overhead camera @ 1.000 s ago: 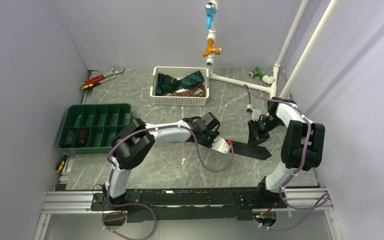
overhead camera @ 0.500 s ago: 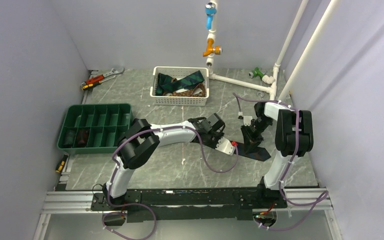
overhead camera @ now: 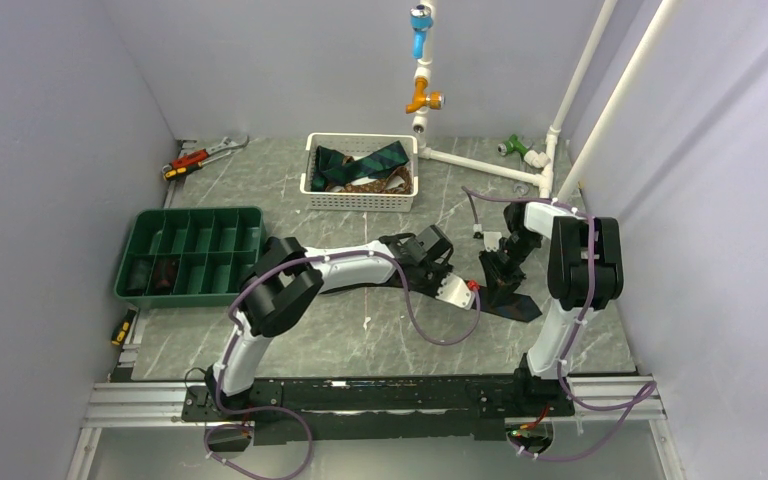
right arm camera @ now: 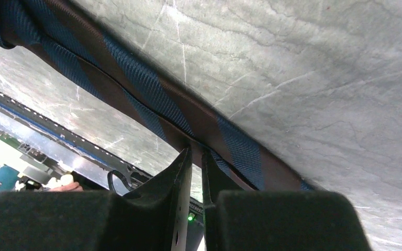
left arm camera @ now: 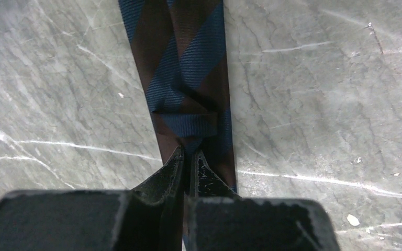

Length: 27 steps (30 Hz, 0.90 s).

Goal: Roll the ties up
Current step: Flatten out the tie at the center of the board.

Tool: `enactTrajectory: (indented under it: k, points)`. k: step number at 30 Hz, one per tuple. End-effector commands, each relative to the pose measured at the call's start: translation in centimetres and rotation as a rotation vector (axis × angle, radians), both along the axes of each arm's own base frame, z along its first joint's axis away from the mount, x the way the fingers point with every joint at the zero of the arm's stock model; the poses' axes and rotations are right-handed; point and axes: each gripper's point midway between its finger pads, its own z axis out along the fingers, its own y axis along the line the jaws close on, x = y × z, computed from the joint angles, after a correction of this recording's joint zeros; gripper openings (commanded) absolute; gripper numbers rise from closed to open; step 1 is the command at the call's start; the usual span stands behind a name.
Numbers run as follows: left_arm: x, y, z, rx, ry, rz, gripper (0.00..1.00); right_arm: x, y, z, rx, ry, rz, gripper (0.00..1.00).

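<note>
Pinching the small folded end of the striped navy-and-brown tie point(left arm camera: 186, 73), my left gripper point(left arm camera: 189, 156) had its jaws drawn together on the fold. The rest of the tie ran flat away from the fingertips across the grey marbled tabletop point(left arm camera: 319, 78). My right gripper point(right arm camera: 196, 157) was at the edge of the same tie with only a slit between its jaws. From above, the tie lay on the right part of the table between my two grippers, well apart from the white basket point(overhead camera: 360, 198) holding the other ties point(overhead camera: 375, 160).
</note>
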Motion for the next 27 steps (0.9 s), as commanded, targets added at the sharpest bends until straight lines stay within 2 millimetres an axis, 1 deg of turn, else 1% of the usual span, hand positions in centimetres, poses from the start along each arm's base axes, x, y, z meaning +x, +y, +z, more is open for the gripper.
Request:
enactTrajectory:
  k: [1, 5, 6, 8, 10, 11, 14, 16, 17, 19, 20, 22, 25, 27]
  points:
    - [-0.8, -1.3, -0.1, -0.015, 0.027, -0.047, 0.09, 1.8, 0.2, -1.0, -0.003, -0.066, 0.022, 0.15]
    - [-1.0, -2.0, 0.1, -0.037, 0.055, -0.046, 0.12, 2.1, 0.6, -0.6, 0.021, -0.072, 0.023, 0.16]
    - [-1.1, -2.3, 0.3, -0.052, 0.066, -0.044, 0.16, 2.2, 0.7, -0.4, 0.031, -0.076, 0.023, 0.17]
    - [-1.7, -2.9, 0.8, -0.08, 0.105, -0.048, 0.3, 2.3, 1.1, -0.1, 0.052, -0.083, 0.02, 0.18]
    - [-1.9, -2.7, 1.8, -0.107, 0.148, -0.04, 0.44, 2.8, 1.5, 0.8, 0.08, -0.105, 0.017, 0.2]
    - [-1.8, -2.4, 2.5, -0.126, 0.173, -0.029, 0.49, 3.1, 1.8, 1.4, 0.094, -0.122, 0.014, 0.21]
    - [-1.1, -0.6, 5.7, -0.205, 0.262, 0.021, 0.6, 3.9, 2.5, 3.2, 0.139, -0.186, 0.011, 0.22]
    - [-0.6, 1.0, 8.0, -0.249, 0.321, 0.051, 0.65, 4.2, 4.0, 4.6, 0.18, -0.232, 0.044, 0.23]
    - [-0.3, 1.9, 9.5, -0.28, 0.336, 0.064, 0.68, 4.5, 4.7, 5.2, 0.202, -0.254, 0.048, 0.24]
    - [0.5, 3.6, 10.8, -0.314, 0.358, 0.103, 0.73, 4.9, 6.2, 6.2, 0.238, -0.303, 0.074, 0.25]
    - [0.8, 4.5, 11.2, -0.317, 0.362, 0.121, 0.73, 5.3, 6.8, 6.4, 0.237, -0.324, 0.082, 0.26]
    - [1.3, 6.3, 11.2, -0.304, 0.361, 0.152, 0.73, 6.1, 8.0, 6.4, 0.245, -0.365, 0.105, 0.26]
    - [1.5, 8.9, 10.1, -0.262, 0.355, 0.196, 0.7, 6.6, 9.4, 5.7, 0.253, -0.343, 0.109, 0.26]
    - [1.7, 10.5, 9.6, -0.245, 0.363, 0.233, 0.69, 6.9, 9.7, 4.9, 0.235, -0.325, 0.112, 0.26]
